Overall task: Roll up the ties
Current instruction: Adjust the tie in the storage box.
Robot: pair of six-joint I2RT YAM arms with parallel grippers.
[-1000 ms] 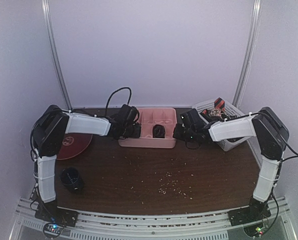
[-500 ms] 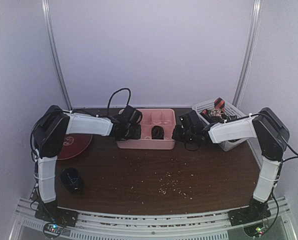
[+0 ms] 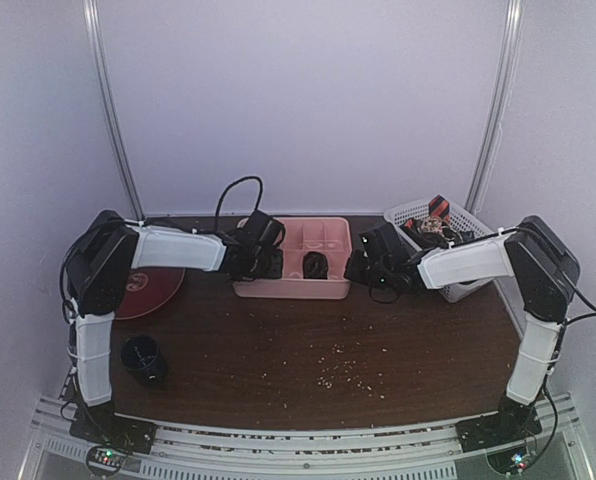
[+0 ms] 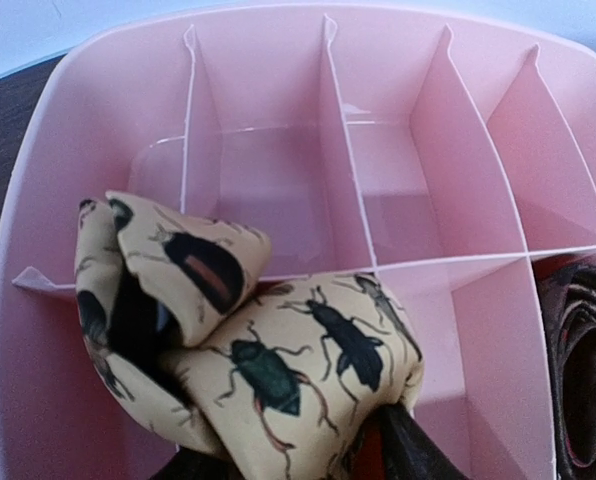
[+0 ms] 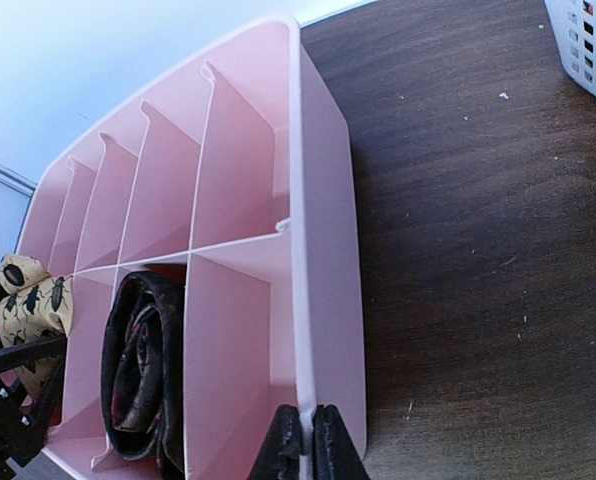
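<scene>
My right gripper (image 5: pixel 300 440) is pinched together on the end wall of the pink tray (image 5: pixel 323 200). In its own wrist view the two fingers (image 5: pixel 278 448) meet on the thin rim with nothing but plastic between them, one inside the tray and one outside. From the overhead camera that is the tray's right end, which sits on the worktop (image 3: pixel 308 340) at the back, between both arms.

My left gripper (image 3: pixel 270 262) comes in from the tray's other end and is clamped on the tan tie (image 4: pixel 278 370). This tie is yellowish fabric printed with dark beetles, bunched into a loose roll with one folded end sticking up to the left. The fabric fills the lower part of the left wrist view and covers the fingers, so I cannot read the width of the jaws there. In the right wrist view, black gripper parts sit against the roll from below. The tan tie hangs over the near-left compartments of the tray. I cannot tell whether it touches the bottom.

A dark tie (image 5: pixel 143 370), already rolled, stands on edge in a compartment of the tray's near row. It is one divider along from the wall my right gripper holds, and apart from the tan one.

The white basket (image 5: pixel 588 40) stands just to the right of the tray, behind my right arm. More ties (image 3: pixel 436 212), with red and black showing, poke out of it.
</scene>
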